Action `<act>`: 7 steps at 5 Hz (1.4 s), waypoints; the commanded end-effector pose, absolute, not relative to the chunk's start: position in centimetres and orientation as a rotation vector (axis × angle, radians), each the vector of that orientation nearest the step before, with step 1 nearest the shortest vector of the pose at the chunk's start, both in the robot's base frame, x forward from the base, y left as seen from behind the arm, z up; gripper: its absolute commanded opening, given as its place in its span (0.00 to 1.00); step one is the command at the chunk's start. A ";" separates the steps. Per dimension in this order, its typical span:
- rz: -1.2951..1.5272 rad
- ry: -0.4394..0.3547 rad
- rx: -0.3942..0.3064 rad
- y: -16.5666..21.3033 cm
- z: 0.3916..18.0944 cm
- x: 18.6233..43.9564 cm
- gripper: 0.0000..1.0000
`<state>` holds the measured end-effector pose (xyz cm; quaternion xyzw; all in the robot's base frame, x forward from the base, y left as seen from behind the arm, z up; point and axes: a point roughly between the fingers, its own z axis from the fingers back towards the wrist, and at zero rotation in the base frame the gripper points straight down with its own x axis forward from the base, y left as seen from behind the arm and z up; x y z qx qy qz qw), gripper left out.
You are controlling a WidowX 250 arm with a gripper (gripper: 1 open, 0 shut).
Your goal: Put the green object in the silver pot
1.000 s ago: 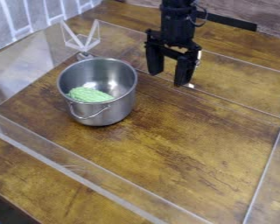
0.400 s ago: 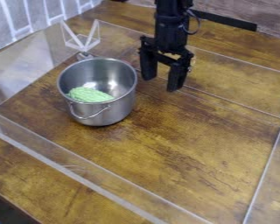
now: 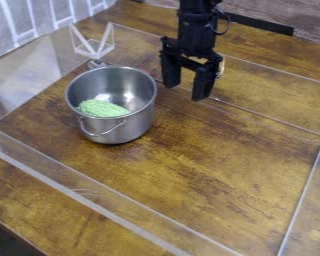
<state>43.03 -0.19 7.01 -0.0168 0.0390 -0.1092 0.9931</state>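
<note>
The silver pot [image 3: 113, 102] stands on the wooden table, left of centre, with its small looped handle towards the front. The green object [image 3: 103, 107] lies flat inside the pot on its bottom. My black gripper [image 3: 184, 86] hangs from above just to the right of the pot's far rim. Its two fingers are spread apart and hold nothing. It is clear of the pot and above the table.
A clear plastic wall [image 3: 149, 215] runs around the wooden table [image 3: 216, 160] along the front and left. A clear plastic bracket [image 3: 91, 42] stands at the back left behind the pot. A second clear wall [image 3: 276, 70] crosses behind the gripper.
The gripper has moved slightly left towards the pot from one second ago, then held about still. It stays open. The green object and pot have not moved.
</note>
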 end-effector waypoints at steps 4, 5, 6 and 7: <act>-0.248 -0.061 -0.004 -0.2 13.1 43.9 1.00; -0.241 -0.045 -0.001 0.2 12.6 44.0 1.00; -0.233 -0.033 0.001 0.4 12.1 43.9 1.00; -0.223 -0.024 -0.004 0.6 11.5 43.8 1.00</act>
